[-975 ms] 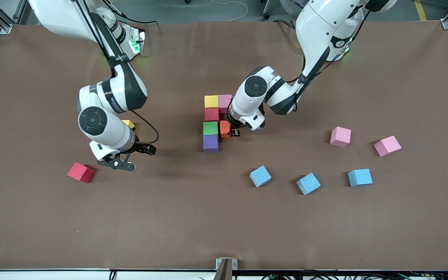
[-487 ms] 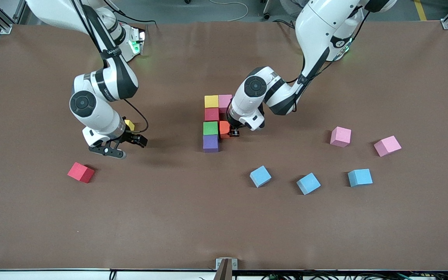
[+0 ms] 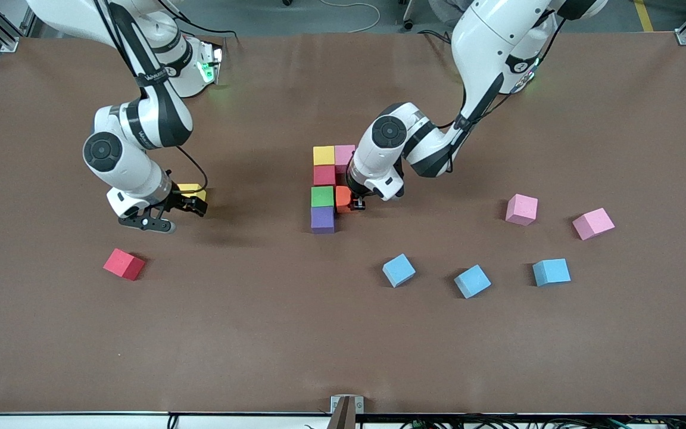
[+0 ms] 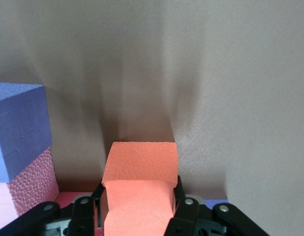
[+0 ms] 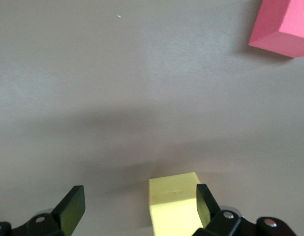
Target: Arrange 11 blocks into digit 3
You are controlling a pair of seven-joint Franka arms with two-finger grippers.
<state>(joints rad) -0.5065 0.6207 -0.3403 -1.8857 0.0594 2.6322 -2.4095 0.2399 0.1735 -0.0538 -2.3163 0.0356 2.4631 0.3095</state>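
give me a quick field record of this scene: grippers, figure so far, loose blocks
left gripper: shut on orange block, beside green block
right gripper: open, above loose yellow block
figure so far: yellow, pink, red, green, purple
loose blocks: red, three light blue, two pink

Possibly lettering on right arm (image 3: 153, 76), illegible.

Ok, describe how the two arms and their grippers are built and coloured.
Both arms are glossy white shells with black joint bands and round dark-grey caps. A thin black cable runs along each to the wrist. The left gripper and right gripper have black two-finger jaws on a white hand. Green lights glow near the bases.
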